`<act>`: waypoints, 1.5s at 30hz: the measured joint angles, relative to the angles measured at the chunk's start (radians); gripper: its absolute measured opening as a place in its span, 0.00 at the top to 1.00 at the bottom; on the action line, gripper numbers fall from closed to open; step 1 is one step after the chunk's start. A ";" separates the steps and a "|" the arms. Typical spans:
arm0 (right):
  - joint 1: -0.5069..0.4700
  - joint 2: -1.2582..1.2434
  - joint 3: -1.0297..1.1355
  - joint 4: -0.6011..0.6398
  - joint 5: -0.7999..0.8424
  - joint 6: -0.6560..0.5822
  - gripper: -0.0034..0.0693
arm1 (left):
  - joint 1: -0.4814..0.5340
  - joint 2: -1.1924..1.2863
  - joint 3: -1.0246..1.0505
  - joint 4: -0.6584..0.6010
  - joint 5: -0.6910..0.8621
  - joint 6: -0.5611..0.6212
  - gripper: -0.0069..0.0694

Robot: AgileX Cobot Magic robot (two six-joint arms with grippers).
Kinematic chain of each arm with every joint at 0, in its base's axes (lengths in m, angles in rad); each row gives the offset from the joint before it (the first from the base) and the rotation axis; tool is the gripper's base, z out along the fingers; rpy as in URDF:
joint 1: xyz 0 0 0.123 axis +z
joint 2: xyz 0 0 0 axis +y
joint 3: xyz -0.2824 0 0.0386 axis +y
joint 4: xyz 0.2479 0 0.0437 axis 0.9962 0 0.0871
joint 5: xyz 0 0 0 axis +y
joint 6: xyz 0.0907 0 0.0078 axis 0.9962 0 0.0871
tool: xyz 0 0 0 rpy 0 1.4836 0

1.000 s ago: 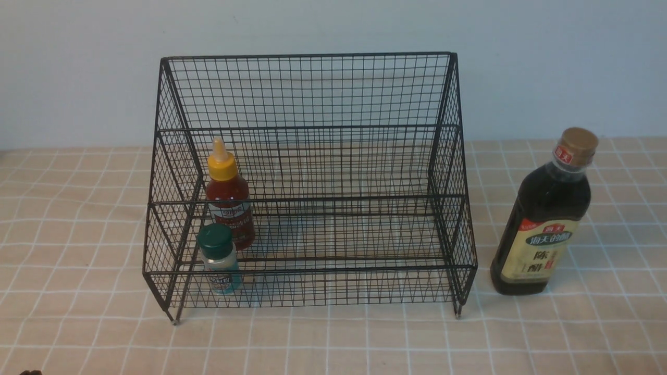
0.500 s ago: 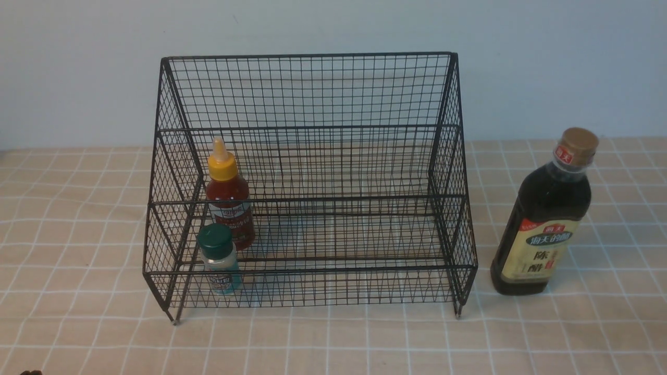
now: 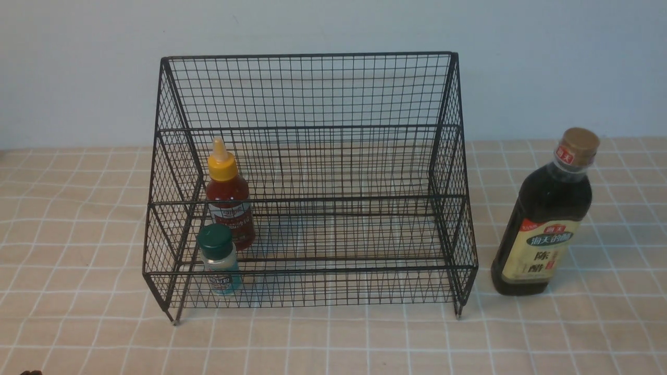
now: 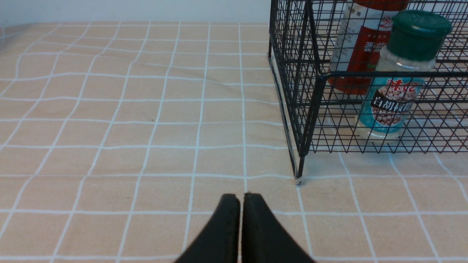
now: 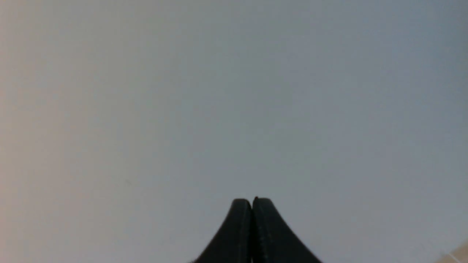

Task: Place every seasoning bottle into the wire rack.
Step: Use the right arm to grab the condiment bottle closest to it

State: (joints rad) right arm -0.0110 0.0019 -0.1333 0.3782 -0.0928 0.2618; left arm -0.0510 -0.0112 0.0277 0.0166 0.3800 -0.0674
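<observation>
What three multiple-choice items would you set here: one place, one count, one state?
1. Where stands the tall dark vinegar bottle with tan cap, relative to the black wire-mesh rack? A. Inside. B. At its right, on the checked tablecloth. C. On top.
2. How many bottles stand inside the rack? A. One. B. Two. C. Three.
3. How is the left gripper? A. Shut, empty. B. Wide open. C. Shut on a bottle.
Key: 1 B, it stands outside on the cloth; 2 B, the small red sauce bottle with yellow nozzle cap and the tiny clear green-capped shaker; 3 A, it is closed, holding nothing.
</observation>
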 joint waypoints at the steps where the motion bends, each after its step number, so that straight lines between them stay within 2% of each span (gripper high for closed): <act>1: 0.000 0.020 -0.043 -0.008 0.036 0.002 0.97 | 0.000 0.000 0.000 0.000 0.000 0.000 0.92; 5: 0.000 0.178 -0.335 -0.070 0.299 -0.017 0.97 | 0.000 0.000 0.000 0.000 0.000 0.000 0.92; 9: 0.000 0.524 -0.706 -0.089 0.811 -0.183 0.97 | 0.000 0.000 0.000 0.000 0.000 0.000 0.92; 10: 0.000 0.555 -0.721 -0.087 0.833 -0.193 0.97 | 0.000 0.000 0.000 0.000 0.000 0.000 0.92; 12: 0.000 0.751 -0.912 -0.063 1.107 -0.314 0.97 | 0.000 0.000 0.000 0.000 0.000 0.000 0.92; 13: 0.000 0.766 -0.912 -0.060 1.107 -0.314 0.97 | 0.000 0.000 0.000 0.000 0.000 0.000 0.92; 14: 0.000 0.876 -1.024 -0.049 1.218 -0.359 0.97 | 0.000 0.000 0.000 0.000 0.000 0.000 0.92; 16: 0.000 0.978 -1.116 -0.041 1.301 -0.384 0.97 | 0.000 0.000 0.000 0.000 0.000 0.000 0.92; 21: 0.019 1.248 -1.333 -0.051 1.346 -0.398 0.97 | 0.000 0.000 0.000 0.000 0.000 0.000 0.92; 25: 0.129 1.397 -1.416 -0.162 1.348 -0.391 0.95 | 0.000 0.000 0.000 0.000 0.000 0.000 0.92; 29: 0.191 1.448 -1.423 -0.269 1.349 -0.327 0.90 | 0.000 0.000 0.000 0.000 0.000 0.000 0.92; 32: 0.227 1.473 -1.424 -0.357 1.350 -0.248 0.79 | 0.000 0.000 0.000 0.000 0.000 0.000 0.92; 37: 0.241 1.494 -1.428 -0.370 1.350 -0.224 0.51 | 0.000 0.000 0.000 0.000 0.000 0.000 0.92; 38: 0.241 1.496 -1.428 -0.370 1.350 -0.224 0.50 | 0.000 0.000 0.000 0.000 0.000 0.000 0.92; 39: 0.241 1.511 -1.428 -0.369 1.350 -0.224 0.39 | 0.000 0.000 0.000 0.000 0.000 0.000 0.92; 42: 0.241 1.542 -1.428 -0.369 1.350 -0.224 0.26 | 0.000 0.000 0.000 0.000 0.000 0.000 0.92; 45: 0.241 1.571 -1.428 -0.365 1.349 -0.224 0.18 | 0.000 0.000 0.000 0.000 0.000 0.000 0.92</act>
State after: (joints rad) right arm 0.2299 1.5732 -1.5609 0.0130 1.2560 0.0373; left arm -0.0510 -0.0112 0.0277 0.0166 0.3800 -0.0674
